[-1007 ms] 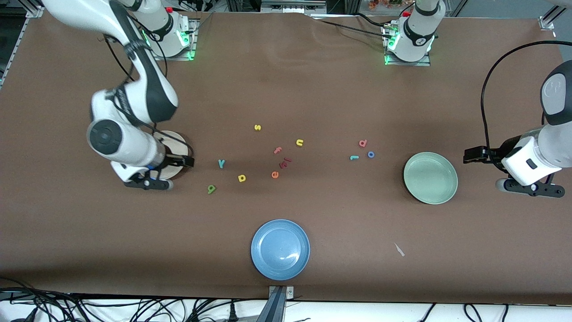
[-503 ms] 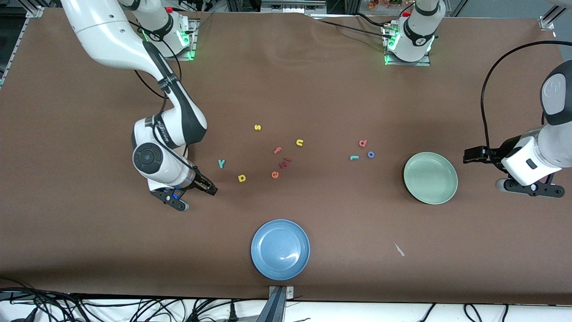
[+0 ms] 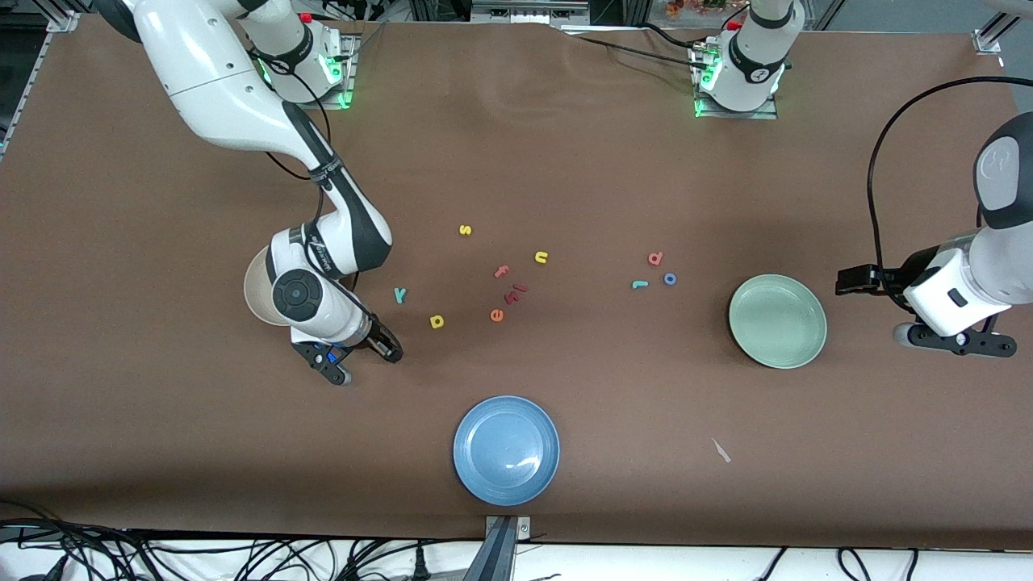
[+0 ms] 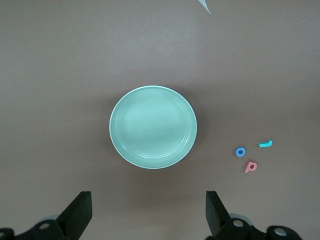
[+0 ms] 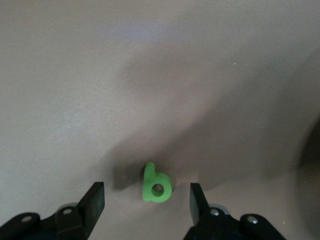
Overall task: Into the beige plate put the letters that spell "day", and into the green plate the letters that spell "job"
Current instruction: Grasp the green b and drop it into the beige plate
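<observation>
The green "b" [image 5: 156,186] lies flat on the brown table between the fingers of my right gripper [image 5: 146,202], which is open, with a gap on each side. From the front, that gripper [image 3: 386,345] hides the letter. The teal "y" [image 3: 399,294] and yellow "a" [image 3: 437,321] lie close by. The beige plate [image 3: 255,292] shows partly under the right arm. The pinkish-red "d" [image 3: 654,258], teal "j" [image 3: 639,284] and blue "o" [image 3: 670,278] lie beside the green plate [image 3: 777,321]. My left gripper [image 4: 148,217] waits open and empty in the air, just off the green plate [image 4: 153,127].
Loose letters lie mid-table: yellow "s" [image 3: 465,230], yellow "n" [image 3: 541,257], pink "f" [image 3: 502,271], orange "e" [image 3: 496,315] and a dark red piece [image 3: 515,294]. A blue plate [image 3: 506,449] sits near the front edge, and a white scrap [image 3: 721,450] lies toward the left arm's end.
My right arm swung from over the beige plate to the green "b" and came down around it, its fingers narrowing. The left arm stayed put.
</observation>
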Controlling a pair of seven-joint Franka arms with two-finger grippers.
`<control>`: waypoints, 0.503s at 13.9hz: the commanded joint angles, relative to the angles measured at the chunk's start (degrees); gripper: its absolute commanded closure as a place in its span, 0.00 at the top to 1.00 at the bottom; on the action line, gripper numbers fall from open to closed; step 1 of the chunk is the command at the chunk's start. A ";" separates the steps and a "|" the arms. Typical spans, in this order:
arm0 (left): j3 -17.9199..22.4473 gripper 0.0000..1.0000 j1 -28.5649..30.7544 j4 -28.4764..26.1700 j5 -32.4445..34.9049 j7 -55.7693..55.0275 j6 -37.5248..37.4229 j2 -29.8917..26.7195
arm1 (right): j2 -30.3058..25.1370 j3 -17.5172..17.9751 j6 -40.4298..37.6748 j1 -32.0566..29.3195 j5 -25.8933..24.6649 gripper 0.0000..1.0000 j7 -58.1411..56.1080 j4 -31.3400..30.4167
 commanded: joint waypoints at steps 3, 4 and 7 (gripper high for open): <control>0.19 1.00 -0.39 -0.57 -1.25 -0.32 -0.52 0.30 | 1.47 -0.39 -0.61 0.89 -1.74 0.39 2.23 1.39; 0.19 1.00 -0.39 -0.75 -1.25 -0.41 -0.61 0.30 | 1.99 -0.91 -0.44 0.89 -1.74 0.39 2.23 1.39; 0.10 1.00 -0.48 -0.58 -1.34 -3.12 -0.61 0.39 | 1.92 -1.18 -0.61 0.97 -1.74 0.12 1.97 1.83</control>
